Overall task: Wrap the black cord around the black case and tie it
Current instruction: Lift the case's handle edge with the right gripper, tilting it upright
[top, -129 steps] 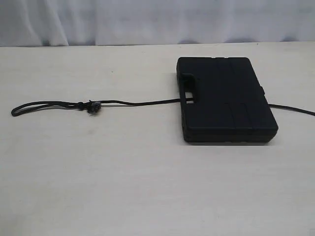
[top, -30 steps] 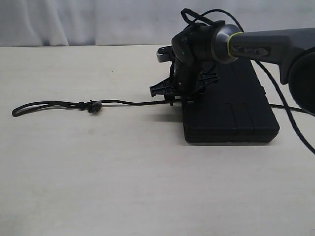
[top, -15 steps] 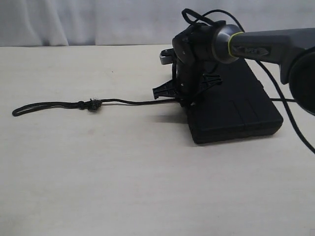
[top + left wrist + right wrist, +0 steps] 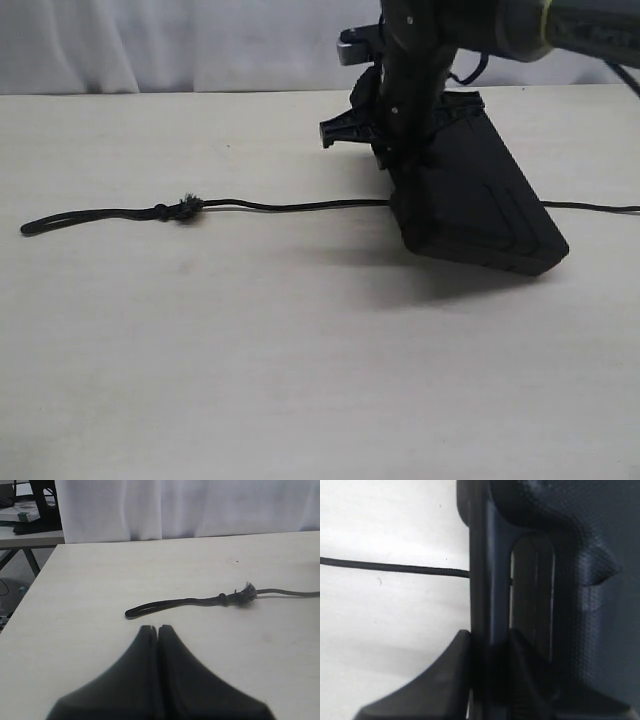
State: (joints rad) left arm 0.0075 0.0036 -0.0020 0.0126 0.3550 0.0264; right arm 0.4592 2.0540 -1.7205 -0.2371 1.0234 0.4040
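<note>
The black case (image 4: 480, 200) stands tilted, its handle end raised off the table and the opposite end still down. My right gripper (image 4: 395, 150) is shut on the handle bar (image 4: 490, 580), one finger on each side of it (image 4: 490, 640). The black cord (image 4: 290, 206) lies straight across the table, passes under the case and comes out on the right (image 4: 600, 208). Its frayed knot (image 4: 185, 207) and looped end (image 4: 30, 228) rest at the left. In the left wrist view, my left gripper (image 4: 158, 627) hangs shut and empty just short of the loop (image 4: 134, 612).
A white curtain (image 4: 200, 45) hangs behind the pale table (image 4: 250, 350). The left wrist view shows the table's side edge (image 4: 30, 587), with another table and clutter (image 4: 25, 515) beyond it. The right arm (image 4: 560, 25) reaches in from the upper right.
My right gripper has closed on the case handle and risen, tipping the handle end up off the table. The cord's knot has shifted slightly. The left gripper stays shut.
</note>
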